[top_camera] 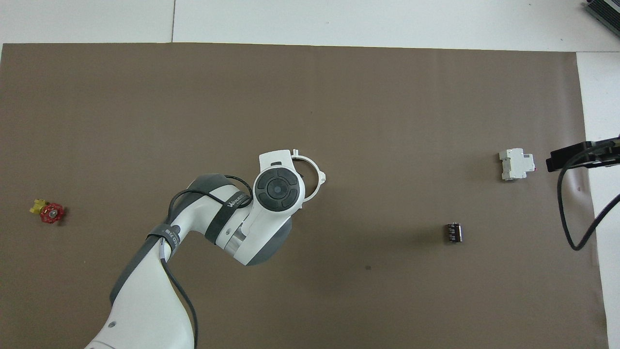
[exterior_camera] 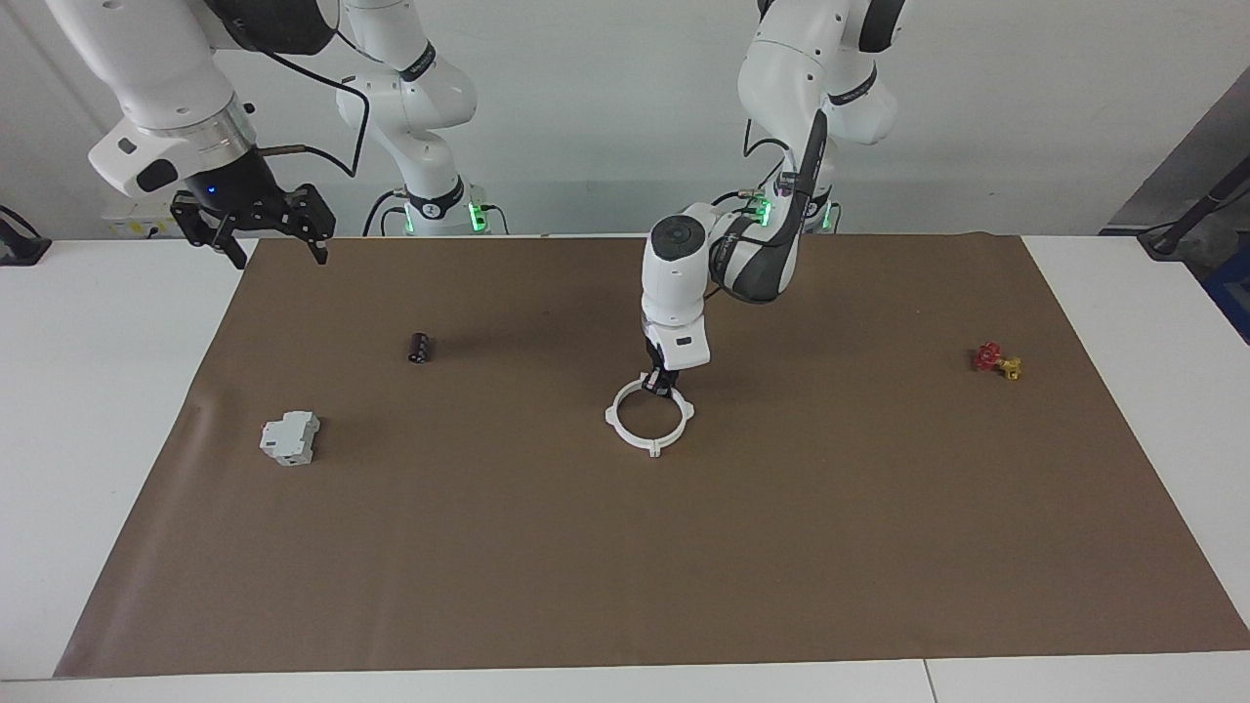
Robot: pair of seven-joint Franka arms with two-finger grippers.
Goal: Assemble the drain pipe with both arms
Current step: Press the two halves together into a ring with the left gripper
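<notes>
While the right arm waits raised over its own end of the worktop [exterior_camera: 117,410], its right end effector [exterior_camera: 271,238] hangs with fingers spread wide, holding nothing, above the edge of the brown mat [exterior_camera: 625,547] at that end. On that side, a small black cylinder [exterior_camera: 420,348] lies on the mat, and farther out a boxy grey-white block [exterior_camera: 290,437] sits toward the right arm's end.

Near the middle of the mat, the left end effector [exterior_camera: 664,384] points straight down, its fingers closed on the robot-side rim of the drain pipe [exterior_camera: 649,420]. That piece lies flat on the mat as a white ring with lugs around it, its two halves meeting at the tabs on the edge farthest from the robots. From overhead, the left arm's wrist covers much of the ring, leaving only an arc showing.

Toward the left arm's end, a small red-and-yellow piece [exterior_camera: 996,360] rests on the mat, well apart from the ring.
</notes>
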